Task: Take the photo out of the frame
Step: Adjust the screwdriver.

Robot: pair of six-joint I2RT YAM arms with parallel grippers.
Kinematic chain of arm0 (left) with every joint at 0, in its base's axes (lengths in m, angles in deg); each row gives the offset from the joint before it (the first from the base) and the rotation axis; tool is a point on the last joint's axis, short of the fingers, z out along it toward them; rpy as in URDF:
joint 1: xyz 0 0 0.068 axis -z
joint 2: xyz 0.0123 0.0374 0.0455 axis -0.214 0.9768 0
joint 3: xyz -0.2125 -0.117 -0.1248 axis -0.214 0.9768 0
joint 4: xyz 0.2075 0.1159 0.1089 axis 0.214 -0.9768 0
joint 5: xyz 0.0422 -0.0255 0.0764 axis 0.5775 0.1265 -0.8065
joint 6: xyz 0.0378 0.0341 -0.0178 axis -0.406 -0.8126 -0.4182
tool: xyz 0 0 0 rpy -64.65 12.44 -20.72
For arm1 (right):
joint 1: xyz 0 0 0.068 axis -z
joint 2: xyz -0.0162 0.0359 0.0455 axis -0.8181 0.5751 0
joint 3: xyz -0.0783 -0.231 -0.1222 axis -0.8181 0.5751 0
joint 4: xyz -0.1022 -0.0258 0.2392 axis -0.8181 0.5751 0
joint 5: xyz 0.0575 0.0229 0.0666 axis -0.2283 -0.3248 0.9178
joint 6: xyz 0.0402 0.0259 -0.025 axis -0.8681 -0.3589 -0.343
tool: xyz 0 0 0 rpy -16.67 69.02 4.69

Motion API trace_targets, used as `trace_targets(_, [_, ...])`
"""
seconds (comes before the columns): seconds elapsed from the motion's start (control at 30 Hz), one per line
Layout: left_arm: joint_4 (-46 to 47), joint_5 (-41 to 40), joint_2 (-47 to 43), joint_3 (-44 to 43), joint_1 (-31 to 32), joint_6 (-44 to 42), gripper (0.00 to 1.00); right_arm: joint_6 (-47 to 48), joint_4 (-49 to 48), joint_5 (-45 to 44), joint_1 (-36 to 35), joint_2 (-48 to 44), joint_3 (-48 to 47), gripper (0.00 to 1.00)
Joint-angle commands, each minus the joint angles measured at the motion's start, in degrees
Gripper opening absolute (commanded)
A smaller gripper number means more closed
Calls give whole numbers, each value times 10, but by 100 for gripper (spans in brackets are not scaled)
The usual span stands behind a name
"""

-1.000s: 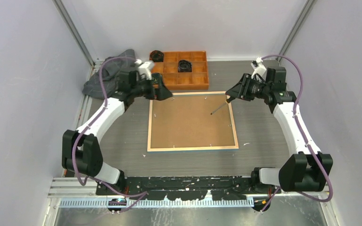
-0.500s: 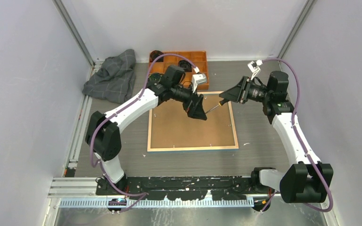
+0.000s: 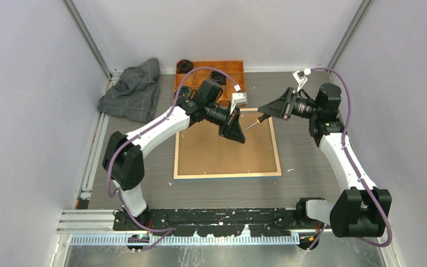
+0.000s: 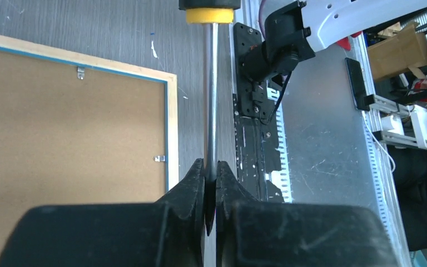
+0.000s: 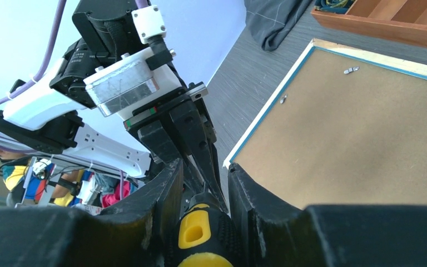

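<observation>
Currently the frame [image 3: 228, 176] lies face down in the middle of the surface, wood rim up, with the brown board [image 3: 222, 150] seated in it. The photo is not visible; I judge it to be under the board. Small metal clips [image 4: 159, 158] sit at the board's edge, just inside the rim, and appear to hold it in.

Your right hand [image 5: 203, 186] is closed round the black-and-yellow handle of a screwdriver [image 4: 212, 100], held in the air above the frame's far right corner. Your left hand [image 4: 211, 175] is pinched almost fully closed on the bare shaft near its tip, with the fingertips only. Both hands grip the one tool, and neither touches the frame.

Assessment: the step appears to be a re-grip or handover of the screwdriver before the clips are worked. I cannot tell which hand is to keep it.

Recommendations:
- Do not open either hand until the other is firm. The shaft is thin, smooth metal, and a fingertip pinch may let it swing or slip.
- If the right hand keeps the tool, square the handle between its fingers first. Then open the left hand and draw it straight back along the shaft.
- Keep the exchange high. A dropped tool would likely land on the board and could dent it or jolt the frame.
- Leave the tip free. It must reach under a clip at a shallow angle, without digging into the board.
</observation>
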Motion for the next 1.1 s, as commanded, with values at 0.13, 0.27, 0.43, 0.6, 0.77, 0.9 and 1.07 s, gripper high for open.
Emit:
trace_targets(0.13, [20, -18, -9, -1, 4, 19, 0, 4, -19, 8, 0, -7, -12, 31])
trace_targets(0.27, [33, -45, -19, 8, 4, 37, 0, 8, -5, 0, 1, -5, -16, 62])
trace_targets(0.43, [-13, -29, -17, -4, 3, -1, 0, 105, 145, 11, 0, 7, -63, 70])
trace_targets(0.6, [-57, -28, -31, -3, -1, -47, 0, 295, 371, 31, 0, 36, -139, 70])
trace_targets(0.77, [-77, -24, -41, 0, -2, -65, 0, 362, 436, 55, 1, 46, -156, 61])
trace_targets(0.9, [-77, -24, -43, -1, -4, -65, 0, 440, 517, 59, 1, 54, -180, 52])
trace_targets(1.07, [-70, -24, -40, 1, -7, -54, 0, 530, 629, 64, 0, 71, -218, 32])
